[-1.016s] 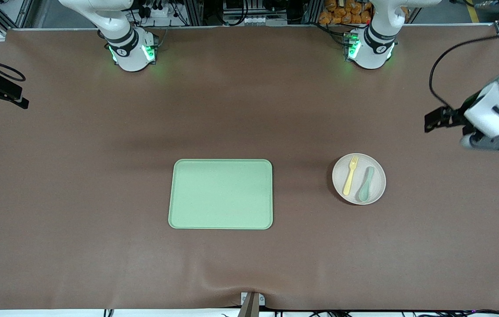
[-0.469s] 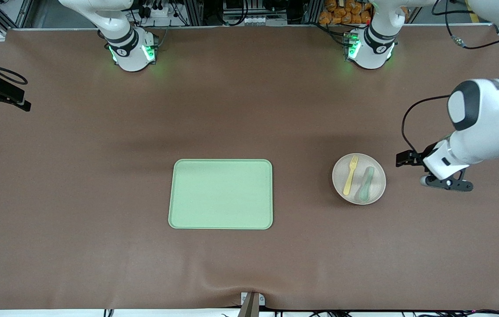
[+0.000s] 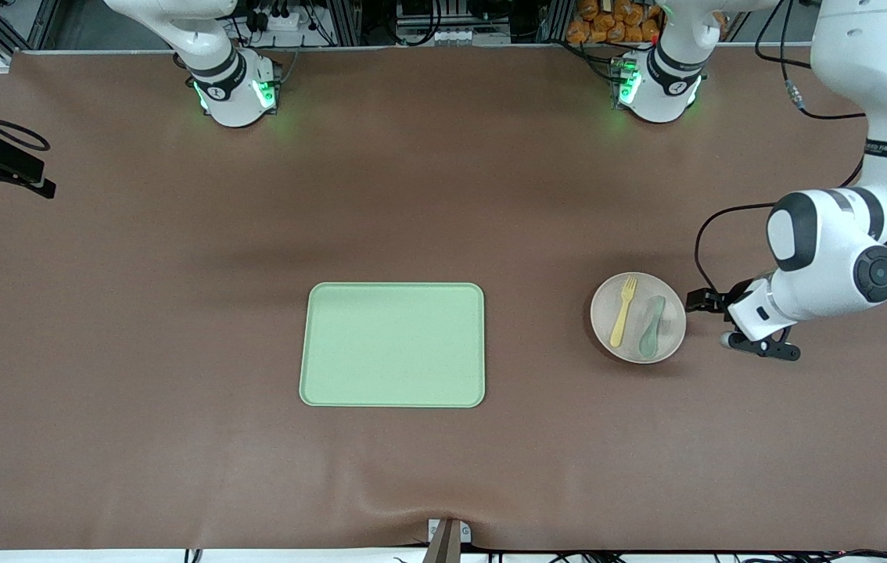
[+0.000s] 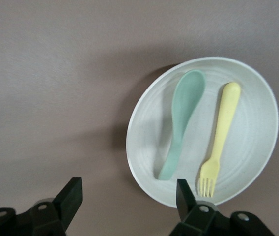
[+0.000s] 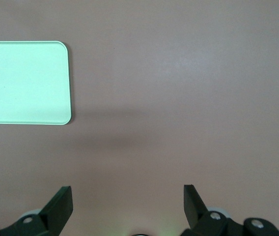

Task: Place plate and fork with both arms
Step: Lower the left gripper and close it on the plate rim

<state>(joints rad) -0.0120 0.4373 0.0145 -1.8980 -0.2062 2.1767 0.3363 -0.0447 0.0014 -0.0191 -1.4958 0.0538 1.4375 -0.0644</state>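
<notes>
The pale speckled plate lies on the table toward the left arm's end, beside the tray. The yellow fork and a teal spoon lie side by side in it. My left gripper hangs open and empty over the bare table just off the plate's rim. In the left wrist view the plate, fork and spoon show ahead of the left gripper. My right gripper is open and empty, high over bare table; only a black part of it shows in the front view.
The rectangular light-green tray lies at the middle of the table, bare; its corner shows in the right wrist view. The brown table top lies smooth.
The left arm has swung in from the table's end and come down, bringing its open gripper close beside the plate. The right arm has hardly moved. Plate, fork and spoon are unmoved.
</notes>
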